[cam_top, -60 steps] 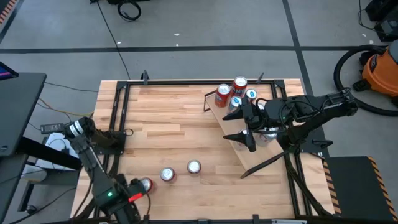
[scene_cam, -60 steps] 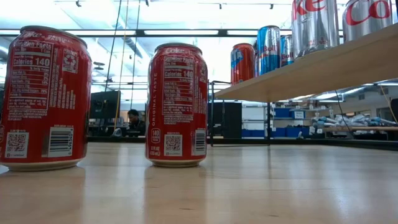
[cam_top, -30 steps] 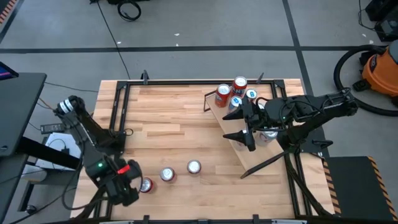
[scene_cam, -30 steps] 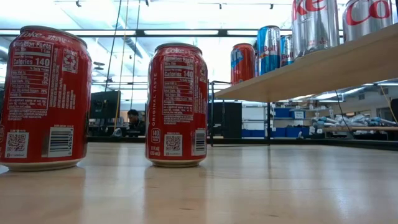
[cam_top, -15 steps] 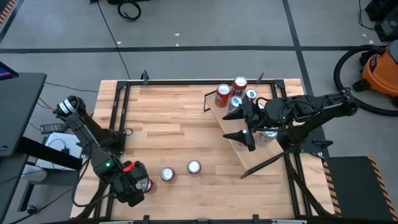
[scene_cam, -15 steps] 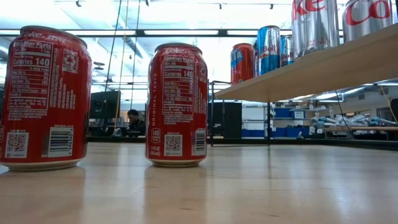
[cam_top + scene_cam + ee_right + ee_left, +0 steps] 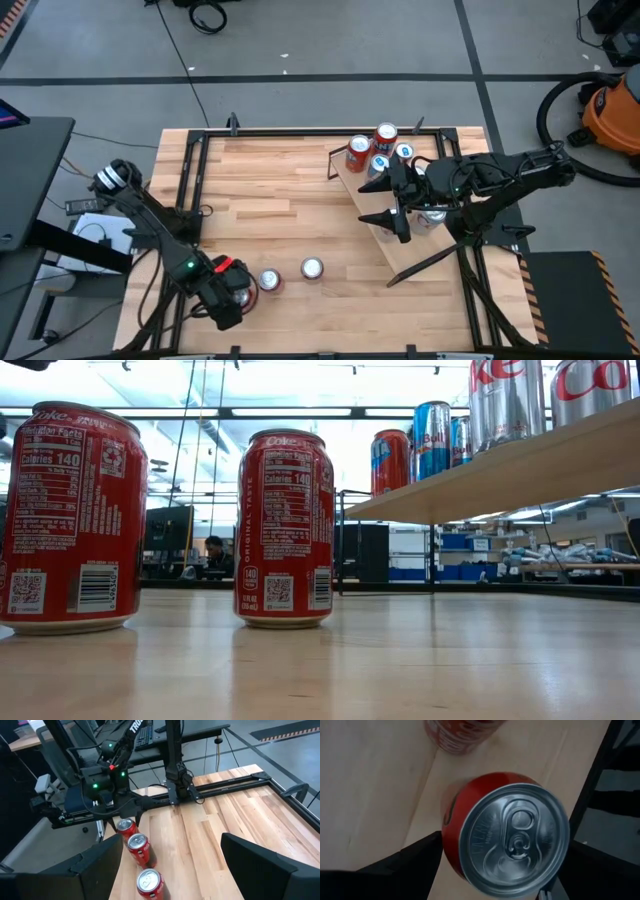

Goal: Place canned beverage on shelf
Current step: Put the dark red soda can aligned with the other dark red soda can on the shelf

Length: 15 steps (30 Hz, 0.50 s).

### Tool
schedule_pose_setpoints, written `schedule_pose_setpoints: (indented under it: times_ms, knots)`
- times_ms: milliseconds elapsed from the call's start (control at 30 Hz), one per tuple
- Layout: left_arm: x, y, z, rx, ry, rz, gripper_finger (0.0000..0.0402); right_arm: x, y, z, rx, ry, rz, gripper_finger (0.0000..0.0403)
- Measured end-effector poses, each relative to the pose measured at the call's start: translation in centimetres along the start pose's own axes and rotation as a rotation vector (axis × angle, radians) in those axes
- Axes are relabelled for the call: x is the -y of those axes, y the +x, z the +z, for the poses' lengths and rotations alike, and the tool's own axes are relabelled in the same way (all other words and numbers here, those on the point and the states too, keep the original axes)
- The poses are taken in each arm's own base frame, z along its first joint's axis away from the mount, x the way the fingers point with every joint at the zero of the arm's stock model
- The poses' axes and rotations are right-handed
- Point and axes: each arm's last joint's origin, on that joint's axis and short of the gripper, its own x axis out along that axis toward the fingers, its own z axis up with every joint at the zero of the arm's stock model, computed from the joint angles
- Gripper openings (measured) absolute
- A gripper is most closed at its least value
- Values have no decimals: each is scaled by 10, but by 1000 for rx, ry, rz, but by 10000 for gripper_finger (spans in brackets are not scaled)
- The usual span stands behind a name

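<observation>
The planked light-wood tabletop (image 7: 270,190) carries, along its right side, the sloped light wood shelf board on thin black supports (image 7: 400,255), with several cans standing at its far end. The right gripper (image 7: 398,212) hovers over that shelf, fingers apart, holding nothing. At the near left corner the left gripper (image 7: 232,297) sits over the red aluminium soda can (image 7: 507,832), its dark fingers (image 7: 410,862) spread to either side of the upright can, not visibly pressing it. Two more red cans (image 7: 269,281) stand just beside it.
</observation>
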Motion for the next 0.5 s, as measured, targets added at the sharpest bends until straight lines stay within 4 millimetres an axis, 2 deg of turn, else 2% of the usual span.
schedule_pose_setpoints:
  times_ms: [500]
  knots:
    - [2,3,9,130,74,5,357,1,0,0,2,6,-8,346]
